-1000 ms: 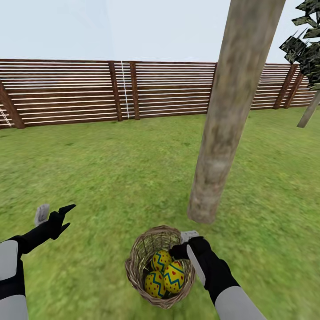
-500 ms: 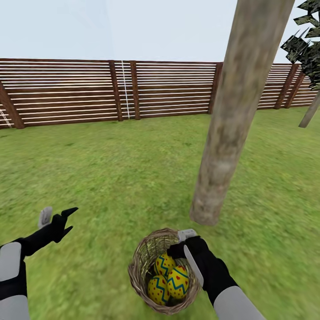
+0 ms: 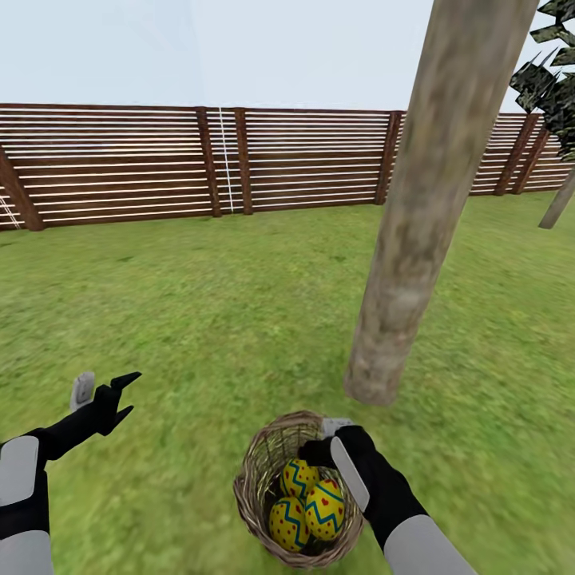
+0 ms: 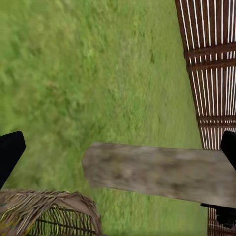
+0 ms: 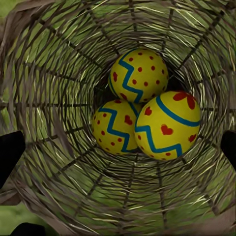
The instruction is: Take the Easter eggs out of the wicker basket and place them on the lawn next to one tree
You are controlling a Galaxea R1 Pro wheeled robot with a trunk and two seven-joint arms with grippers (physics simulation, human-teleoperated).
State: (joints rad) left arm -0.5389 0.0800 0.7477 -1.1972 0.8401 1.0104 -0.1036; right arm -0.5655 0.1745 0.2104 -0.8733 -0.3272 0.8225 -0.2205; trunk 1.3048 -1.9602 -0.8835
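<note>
While my right gripper (image 3: pixel 319 452) hangs spread over the wicker basket (image 3: pixel 254 479) (three Easter eggs (image 5: pixel 140 110) inside), my left gripper (image 3: pixel 121 395) gapes.

Bright, even daylight throughout; pale washed-out sky, no visible sun, no glare. Almost no cast shadows on mottled green grass lawn (image 3: pixel 200 303); faint darkening at foot of thick grey-brown mottled tree trunk (image 3: pixel 431 192). Soft, low-detail render textures. Wide-angle stretch: trunk leans, brown horizontal-slat wooden fence (image 3: pixel 120 164) bows. Grass blurred in left wrist view. Sharp close-up inside round brown wicker basket (image 5: pixel 54 98); darker gaps between weave.
</note>
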